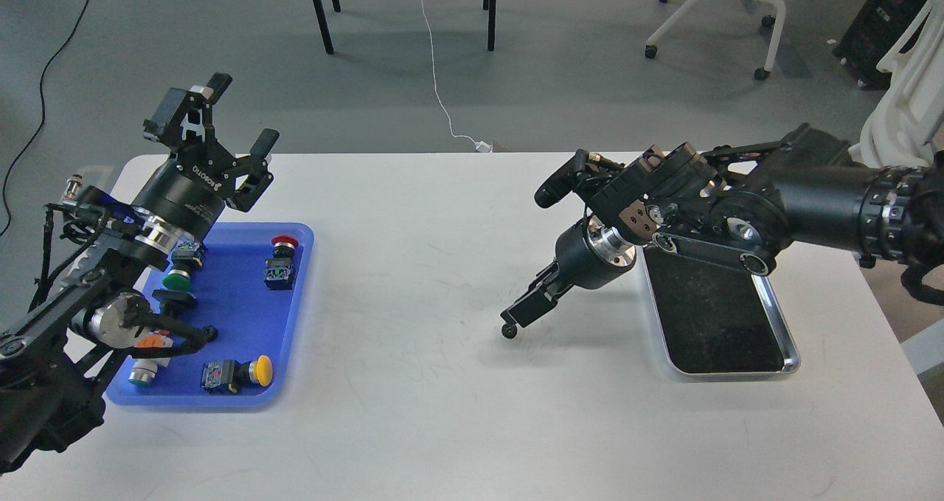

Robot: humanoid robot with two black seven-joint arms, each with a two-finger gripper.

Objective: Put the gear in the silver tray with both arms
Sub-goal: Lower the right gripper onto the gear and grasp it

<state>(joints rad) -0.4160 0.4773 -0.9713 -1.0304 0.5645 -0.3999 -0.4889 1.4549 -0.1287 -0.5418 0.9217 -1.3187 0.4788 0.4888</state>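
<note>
A small black gear (508,330) lies on the white table near the middle. My right gripper (515,316) reaches down and to the left from over the silver tray (730,372), and its tips are right at the gear. I see its fingers side-on and overlapping, so I cannot tell whether they are open or whether they hold the gear. The silver tray's dark floor is empty, and my right arm hides its far end. My left gripper (237,114) is open and empty, raised above the far left of the table.
A blue plastic tray (236,316) at the left holds several push-button parts, among them a red one (280,259), a yellow one (240,372) and a green one (177,278). Chair legs and cables are on the floor beyond the table.
</note>
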